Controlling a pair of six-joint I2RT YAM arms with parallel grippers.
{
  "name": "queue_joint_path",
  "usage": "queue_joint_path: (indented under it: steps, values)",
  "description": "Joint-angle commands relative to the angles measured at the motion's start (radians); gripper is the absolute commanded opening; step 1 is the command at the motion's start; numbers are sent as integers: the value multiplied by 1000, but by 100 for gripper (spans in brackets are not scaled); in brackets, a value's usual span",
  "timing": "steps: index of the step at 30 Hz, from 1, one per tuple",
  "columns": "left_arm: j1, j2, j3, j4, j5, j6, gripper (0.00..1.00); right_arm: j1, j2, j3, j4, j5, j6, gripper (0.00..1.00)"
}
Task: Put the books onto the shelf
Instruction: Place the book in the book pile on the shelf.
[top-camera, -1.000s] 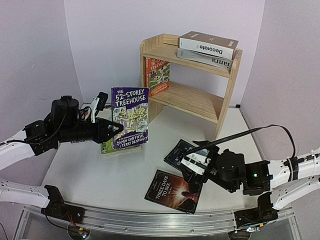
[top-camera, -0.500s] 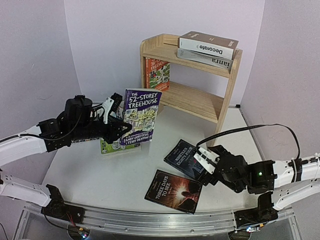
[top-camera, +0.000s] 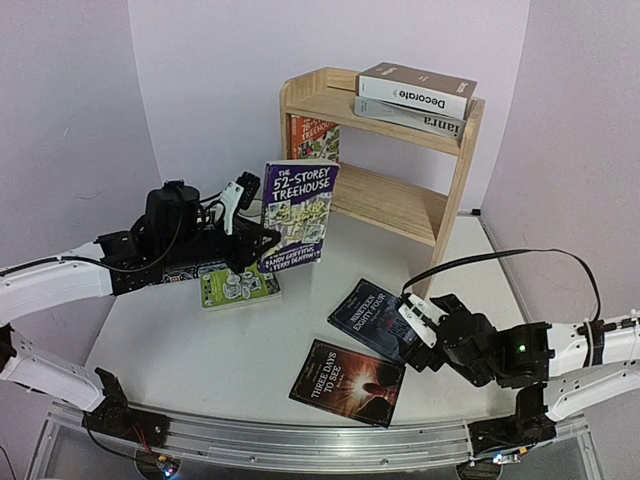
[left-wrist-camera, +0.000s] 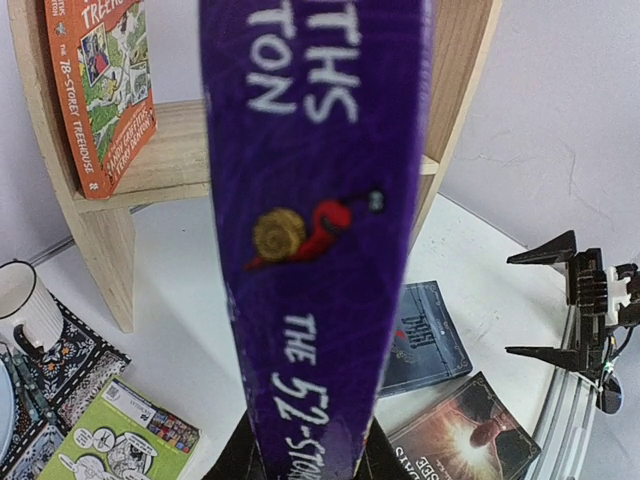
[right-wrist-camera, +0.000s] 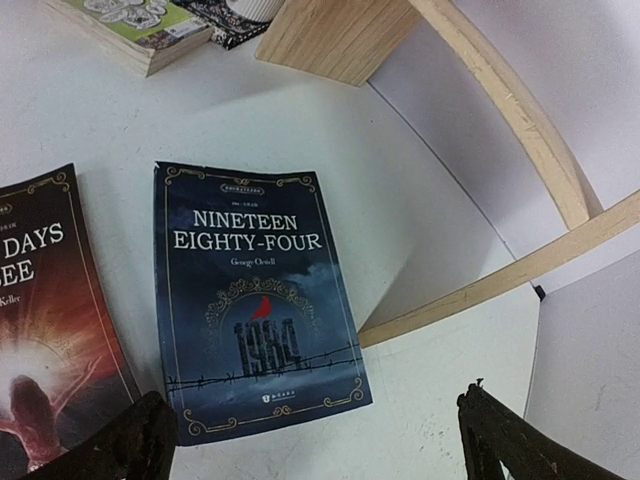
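The left tool (top-camera: 262, 238), clenched on the purple book (top-camera: 298, 215), has carried it nearer the shelf (top-camera: 390, 200) ahead; right tool (top-camera: 417, 325) hangs released. White bench (top-camera: 190, 350), lilac walls (top-camera: 80, 100).

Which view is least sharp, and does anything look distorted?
Left wrist: the purple book looms close, slightly soft, blocking the middle. Right wrist: Nineteen Eighty-Four is crisp, title readable. Top external: even light, faint shadows, the front rail looks bowed.

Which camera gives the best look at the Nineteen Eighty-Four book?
Right wrist: the Nineteen Eighty-Four book shows whole, title readable. Top external shows it small; left wrist catches only part behind the purple book.
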Motion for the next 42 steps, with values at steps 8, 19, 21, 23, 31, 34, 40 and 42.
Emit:
queue_joint_path:
  steps: [8, 19, 21, 23, 31, 34, 40, 42]
  values:
    - [1, 88, 81, 307, -35, 25, 0, -3, 72, -97, 244, -32, 52, 98]
    - [3, 235, 147, 442, -186, 38, 0, -4, 60, -231, 411, -37, 38, 98]
    - [6, 269, 181, 447, -199, 48, 0, -4, 55, -237, 417, -36, 37, 98]
    - [10, 299, 214, 448, -204, 50, 0, -4, 54, -240, 419, -41, 38, 98]
    - [24, 371, 295, 448, -218, 41, 0, -4, 79, -234, 422, -58, 31, 98]
    - [26, 388, 315, 448, -216, 47, 0, -4, 80, -233, 424, -61, 28, 98]
    - [31, 400, 335, 450, -232, 68, 0, -4, 79, -234, 426, -60, 27, 98]
    - [33, 407, 341, 449, -238, 79, 0, -4, 79, -234, 427, -60, 27, 98]
